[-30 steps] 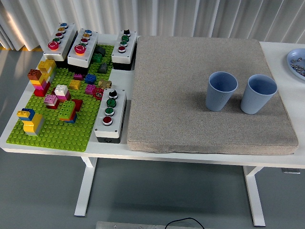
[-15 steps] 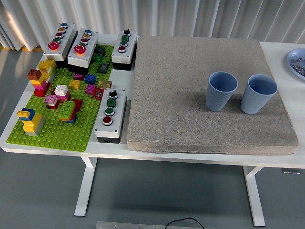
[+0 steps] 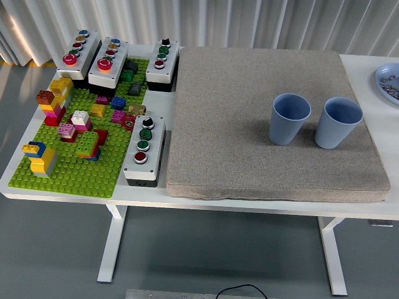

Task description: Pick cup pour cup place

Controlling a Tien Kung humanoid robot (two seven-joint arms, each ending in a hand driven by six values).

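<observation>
So nothing has moved since a moment ago: both blue cups, the left cup (image 3: 290, 118) and the right cup (image 3: 338, 122), stand upright side by side on the grey mat (image 3: 249, 112), no hand is in view, and picking has not started.

— What is cut off at the right edge?
— The blue plate (image 3: 389, 81); its small contents cannot be made out.
— And the bench (image 3: 374, 208)?
— Cut off at that edge too.
</observation>
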